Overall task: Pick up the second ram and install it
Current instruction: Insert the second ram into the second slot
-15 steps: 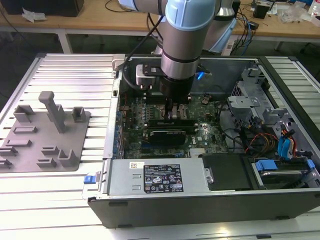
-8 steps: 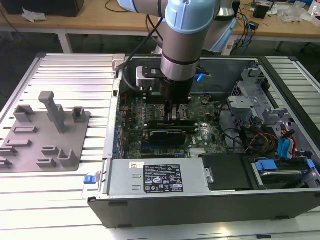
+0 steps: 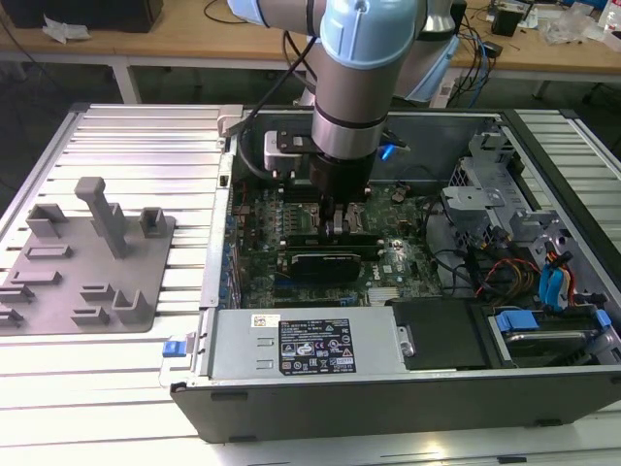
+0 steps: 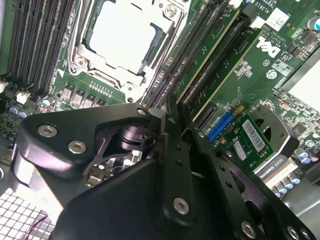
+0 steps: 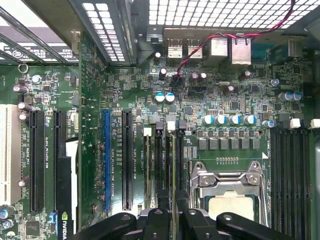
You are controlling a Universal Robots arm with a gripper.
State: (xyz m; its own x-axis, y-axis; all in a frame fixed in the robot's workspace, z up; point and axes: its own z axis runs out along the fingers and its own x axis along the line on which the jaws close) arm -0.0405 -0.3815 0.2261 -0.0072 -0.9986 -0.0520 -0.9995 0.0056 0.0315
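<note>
Gripper (image 3: 340,228) vertical, low over mobo (image 3: 403,233)

Found the second ram (image 5: 173,165) (image 4: 208,56) standing upright on its long edge in a memory slot (image 5: 172,129) of the motherboard, near the processor socket (image 5: 230,192) and parallel to its side. Showed in both wrist views only edge-on, as a long, thin, pale green-tan strip. Could not tell whether fully seated.
</note>
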